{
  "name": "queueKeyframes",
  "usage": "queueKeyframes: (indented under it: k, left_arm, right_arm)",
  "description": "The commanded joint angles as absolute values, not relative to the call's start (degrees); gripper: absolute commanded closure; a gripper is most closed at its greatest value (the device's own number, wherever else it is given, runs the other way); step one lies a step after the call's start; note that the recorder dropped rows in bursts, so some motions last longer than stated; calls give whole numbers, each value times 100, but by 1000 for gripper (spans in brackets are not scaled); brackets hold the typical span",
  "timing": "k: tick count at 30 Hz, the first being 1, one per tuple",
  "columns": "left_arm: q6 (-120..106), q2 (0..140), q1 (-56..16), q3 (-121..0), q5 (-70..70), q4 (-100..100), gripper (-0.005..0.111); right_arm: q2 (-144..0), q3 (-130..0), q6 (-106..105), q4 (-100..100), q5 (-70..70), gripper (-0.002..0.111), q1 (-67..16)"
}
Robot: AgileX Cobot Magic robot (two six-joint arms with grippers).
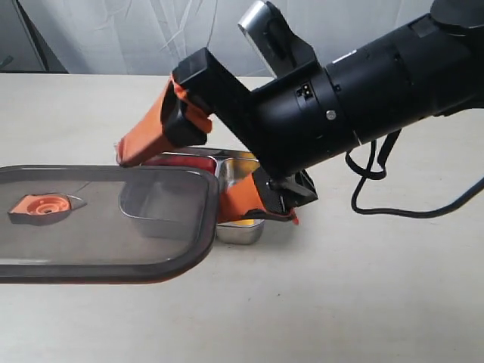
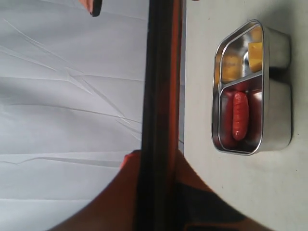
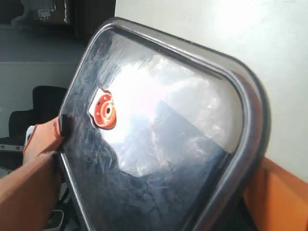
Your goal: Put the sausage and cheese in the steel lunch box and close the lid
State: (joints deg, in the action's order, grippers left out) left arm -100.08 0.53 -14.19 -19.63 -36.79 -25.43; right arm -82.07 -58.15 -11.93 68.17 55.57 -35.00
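Nearest the exterior camera, at about 8 o'clock, the lid (image 1: 113, 227) hangs roughly level above the table (image 1: 340, 302) with its orange valve tab (image 1: 41, 208) facing up. The left gripper (image 2: 156, 166) pinches it at one edge, orange fingers (image 3: 43, 139) clamped on either face. Just behind it, near centre, sits the steel lunch box (image 1: 240, 231), not yet covered; the smoky lid masks its 9 o'clock half from this camera. The left wrist view shows the sausage (image 2: 240, 115) lying in the wide compartment and the cheese (image 2: 255, 55) in the narrow one. Over the box the right gripper (image 1: 174, 181) spreads its jaws wide, holding nothing, and hides part of the far rim. Its black arm (image 1: 363, 91) comes in from 2 o'clock, a black cable (image 1: 378, 181) loops at 3 o'clock, and a white sheet (image 1: 113, 38) hangs at 12 o'clock.
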Motion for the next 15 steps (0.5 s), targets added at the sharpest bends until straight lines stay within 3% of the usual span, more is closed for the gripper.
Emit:
queueKeyframes:
  k: [1,2,3,4,5,12,15]
  left_arm:
    - [-9937,0,-1453,-2000,-3620,-2868,107]
    - [-9937,0,-1453,-2000,-3632,-2900,107]
    - [-9937,0,-1453,-2000,-3645,-2984,107]
    - [-9937,0,-1453,-2000,-3668,-3022,107]
    - [-9937,0,-1453,-2000,-3731,-3037,107]
    - [-9264,0,-1453,-2000,-3722,-3080,106]
    - [-8752,0,-1453,-2000,-3722,-3021,96]
  right_arm:
    - [-8411,-5857,-1350,7297,5676,58,-3464]
    - [-8450,-5857,-1350,7357,5649,70,-3464]
    - [-8535,-5857,-1365,7358,5590,92,-3464]
    - [-8561,-5857,-1458,7358,5567,103,-3464]
    - [-8601,-5857,-1807,7358,5555,108,-3464]
    - [-8524,-5857,-2782,7358,5143,109,-3464]
    - [-8445,-5857,-2782,7358,4889,109,-3464]
